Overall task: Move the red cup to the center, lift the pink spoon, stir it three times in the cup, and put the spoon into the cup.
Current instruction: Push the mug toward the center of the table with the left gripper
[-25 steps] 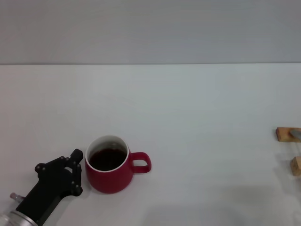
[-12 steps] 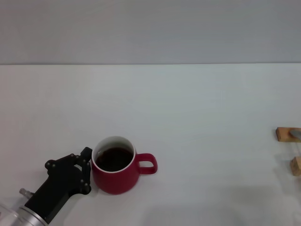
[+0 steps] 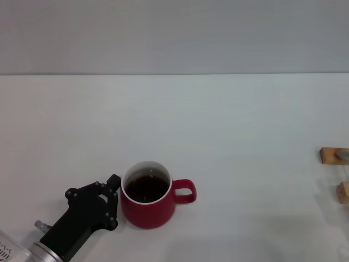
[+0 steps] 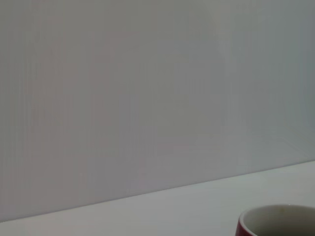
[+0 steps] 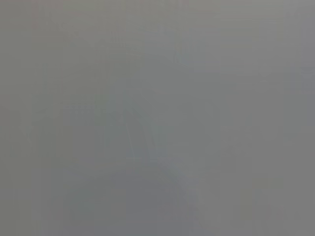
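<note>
The red cup (image 3: pixel 148 202) stands low and left of centre on the white table, with dark liquid inside and its handle pointing right. Its rim also shows in the left wrist view (image 4: pixel 275 216). My left gripper (image 3: pixel 110 201) is black and sits tight against the cup's left side, at table height. A grey sliver (image 3: pixel 343 155) lies across a tan block at the right edge; I cannot tell whether it is the pink spoon. The right gripper is out of view.
Two small tan wooden blocks (image 3: pixel 331 155) (image 3: pixel 343 192) lie at the right edge of the white table (image 3: pixel 218 125). A grey wall rises behind the table's far edge. The right wrist view shows only plain grey.
My left gripper and the red cup have moved together to the right and slightly nearer to me, staying in contact. The blocks have not moved.
</note>
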Robot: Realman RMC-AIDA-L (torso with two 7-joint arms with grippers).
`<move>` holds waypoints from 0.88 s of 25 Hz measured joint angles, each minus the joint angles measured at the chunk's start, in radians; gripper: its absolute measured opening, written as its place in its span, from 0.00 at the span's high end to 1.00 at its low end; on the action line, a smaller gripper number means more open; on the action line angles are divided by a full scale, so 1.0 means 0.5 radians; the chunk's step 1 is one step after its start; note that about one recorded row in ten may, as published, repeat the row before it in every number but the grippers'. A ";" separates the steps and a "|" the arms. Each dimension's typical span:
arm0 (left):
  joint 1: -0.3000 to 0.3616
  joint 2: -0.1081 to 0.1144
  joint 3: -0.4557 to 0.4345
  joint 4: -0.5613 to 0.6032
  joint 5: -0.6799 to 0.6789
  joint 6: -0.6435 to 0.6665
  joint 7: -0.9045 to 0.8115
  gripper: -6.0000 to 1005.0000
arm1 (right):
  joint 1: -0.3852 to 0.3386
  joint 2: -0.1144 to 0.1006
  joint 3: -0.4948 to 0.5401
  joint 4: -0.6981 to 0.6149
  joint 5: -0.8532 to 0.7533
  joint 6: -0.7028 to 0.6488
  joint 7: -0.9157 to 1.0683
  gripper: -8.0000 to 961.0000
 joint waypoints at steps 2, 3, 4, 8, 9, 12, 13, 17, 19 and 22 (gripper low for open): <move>0.000 0.000 0.001 -0.001 -0.003 0.000 0.007 1.00 | 0.000 0.000 0.000 0.001 0.000 0.000 0.000 0.25; 0.012 0.001 -0.008 -0.001 -0.010 0.007 0.012 1.00 | -0.004 0.000 0.000 0.002 -0.001 0.000 0.000 0.25; 0.012 0.001 -0.008 -0.001 -0.010 0.007 0.012 1.00 | -0.004 0.000 0.000 0.002 -0.001 0.000 0.000 0.25; 0.085 0.008 -0.049 0.010 -0.016 0.035 0.018 1.00 | -0.017 0.001 0.000 0.002 -0.001 -0.006 0.000 0.25; 0.100 0.008 -0.054 0.016 -0.017 0.040 0.020 1.00 | -0.019 0.002 0.000 0.003 -0.001 -0.007 0.000 0.25; 0.145 0.010 -0.064 0.013 -0.019 0.046 0.022 1.00 | -0.021 0.003 0.001 0.004 -0.001 -0.008 0.000 0.25; 0.158 0.011 -0.063 0.008 -0.019 0.050 0.022 1.00 | -0.020 0.003 0.000 0.005 -0.001 -0.006 0.000 0.25; 0.172 0.007 -0.041 -0.002 -0.007 0.059 0.007 1.00 | -0.016 0.003 -0.007 0.005 -0.001 -0.001 0.000 0.25; 0.173 0.004 -0.018 -0.017 -0.006 0.059 -0.002 1.00 | -0.015 0.003 -0.016 0.005 -0.001 -0.001 0.000 0.25; 0.172 0.004 0.013 -0.046 -0.005 0.059 -0.005 1.00 | -0.015 0.003 -0.020 0.005 -0.001 0.001 0.000 0.25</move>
